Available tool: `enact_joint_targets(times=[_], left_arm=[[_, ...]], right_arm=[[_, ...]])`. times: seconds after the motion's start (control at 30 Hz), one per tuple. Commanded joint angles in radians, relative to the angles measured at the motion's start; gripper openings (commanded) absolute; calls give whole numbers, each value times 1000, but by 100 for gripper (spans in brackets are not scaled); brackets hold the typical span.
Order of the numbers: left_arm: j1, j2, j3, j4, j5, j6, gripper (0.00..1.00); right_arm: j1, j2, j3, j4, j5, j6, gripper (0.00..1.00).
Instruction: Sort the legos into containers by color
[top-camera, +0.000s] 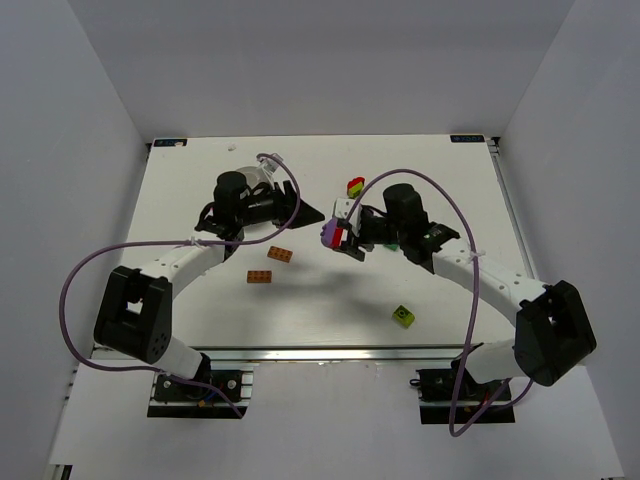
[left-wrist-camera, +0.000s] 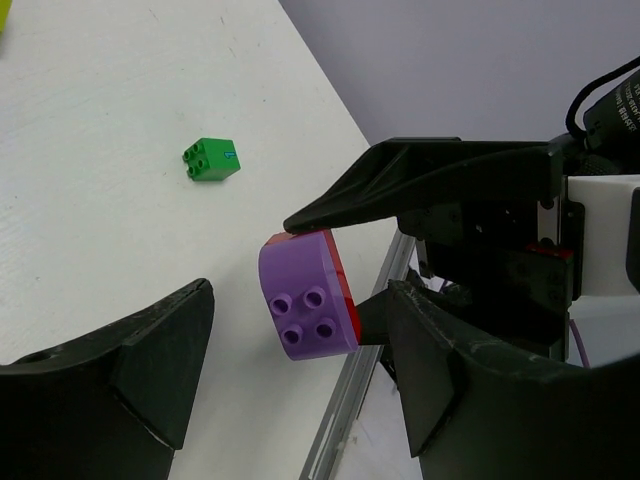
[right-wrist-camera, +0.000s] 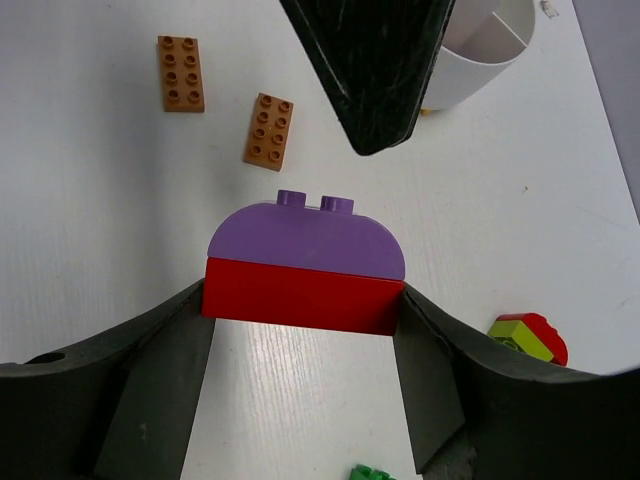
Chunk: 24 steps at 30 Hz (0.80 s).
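My right gripper (top-camera: 342, 238) (right-wrist-camera: 303, 312) is shut on the purple-and-red piece (top-camera: 332, 234) (right-wrist-camera: 305, 270) and holds it above the table by its red half. My left gripper (top-camera: 308, 207) (left-wrist-camera: 300, 375) is open and empty, and the piece (left-wrist-camera: 306, 296) hangs just ahead of its spread fingers. The white divided dish (top-camera: 262, 172) (right-wrist-camera: 482, 58) sits behind the left gripper, partly hidden. Two orange plates (top-camera: 280, 256) (top-camera: 260, 277) (right-wrist-camera: 181, 72) (right-wrist-camera: 269, 130) lie at mid-table. The red-yellow-green piece (top-camera: 356, 187) (right-wrist-camera: 528, 338), green cube (left-wrist-camera: 211, 159) and lime-green block (top-camera: 403, 316) lie on the table.
The table's right metal edge (left-wrist-camera: 350, 390) runs close below the held piece in the left wrist view. White walls enclose the table on three sides. Purple cables loop from both arms.
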Motion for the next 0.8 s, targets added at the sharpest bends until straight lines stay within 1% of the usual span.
enact_joint_targets(times=[0.0,0.17,0.3,0.4,0.5,0.63,0.73,0.77], left_arm=[[-9,7,38,-24,30,22,79],[-20,18,51,-48,32,39,75],[-25,23,52,-50,41,39,69],[-26,24,55,-57,39,44,69],[-28,24,57,-57,46,45,66],[-32,32,60,-57,64,42,56],[-37,33,64,-61,76,42,55],[-37,33,64,-61,81,42,52]], right_arm=[[9,-30,-11,105,24,39,1],[21,-48,-25,144,25,49,1],[38,-59,-28,158,44,52,0],[46,-60,-30,164,48,47,1],[56,-57,-36,165,56,41,1],[66,-57,-36,173,68,39,1],[66,-59,-39,185,79,41,1],[66,-59,-40,188,87,43,0]])
